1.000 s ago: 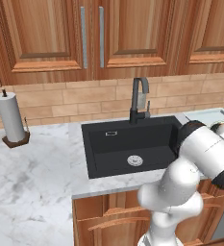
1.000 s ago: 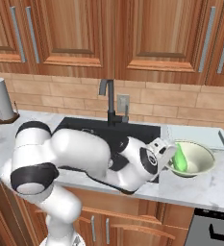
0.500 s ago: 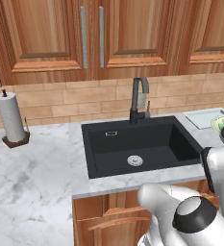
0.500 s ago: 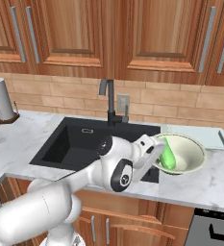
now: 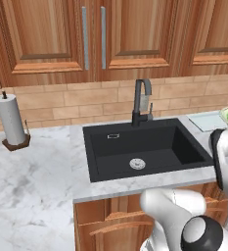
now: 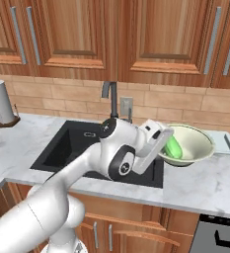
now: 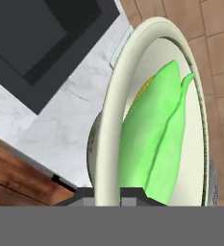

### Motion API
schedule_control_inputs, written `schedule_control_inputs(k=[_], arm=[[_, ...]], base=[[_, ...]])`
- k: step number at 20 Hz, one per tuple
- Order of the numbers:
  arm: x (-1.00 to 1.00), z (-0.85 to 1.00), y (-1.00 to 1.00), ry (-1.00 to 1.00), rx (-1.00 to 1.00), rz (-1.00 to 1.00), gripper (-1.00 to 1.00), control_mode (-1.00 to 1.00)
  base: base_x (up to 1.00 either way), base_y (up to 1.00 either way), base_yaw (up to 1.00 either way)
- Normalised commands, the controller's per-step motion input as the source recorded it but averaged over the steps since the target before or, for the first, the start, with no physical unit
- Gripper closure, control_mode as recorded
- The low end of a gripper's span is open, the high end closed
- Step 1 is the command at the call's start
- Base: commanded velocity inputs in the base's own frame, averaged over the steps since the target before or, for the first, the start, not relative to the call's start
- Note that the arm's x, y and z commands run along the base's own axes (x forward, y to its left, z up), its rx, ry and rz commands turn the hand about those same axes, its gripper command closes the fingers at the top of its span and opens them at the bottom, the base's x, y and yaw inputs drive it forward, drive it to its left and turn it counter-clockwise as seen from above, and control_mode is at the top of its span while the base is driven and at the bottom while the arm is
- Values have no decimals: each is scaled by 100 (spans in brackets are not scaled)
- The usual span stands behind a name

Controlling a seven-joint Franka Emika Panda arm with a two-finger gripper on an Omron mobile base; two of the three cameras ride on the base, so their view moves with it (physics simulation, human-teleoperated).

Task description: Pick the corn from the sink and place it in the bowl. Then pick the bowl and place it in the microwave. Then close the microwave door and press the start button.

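The white arm reaches across the front of the sink toward the right end of the marble surface, wrist bent sideways. Its claw pinches the near rim of the bowl, one fingertip on each side of the rim. The corn lies inside the bowl, just beyond the fingertips.

Colours at the claw
Bright green husked corn cob, yellow kernels showing, inside the pale greenish-white round bowl; matte black sink basin beyond.
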Motion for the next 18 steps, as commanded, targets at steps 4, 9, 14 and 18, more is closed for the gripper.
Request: schedule_control_inputs(k=[4,9,14,18], arm=[[-28,100,85,5,0,15,100,-100],[-51,95,100,6,0,26,100,-100],[-64,49,100,1,0,31,100,-100],[-42,18,100,0,0,32,100,-100]], base=[[0,0,0],[0,0,0],[0,0,0],[0,0,0]])
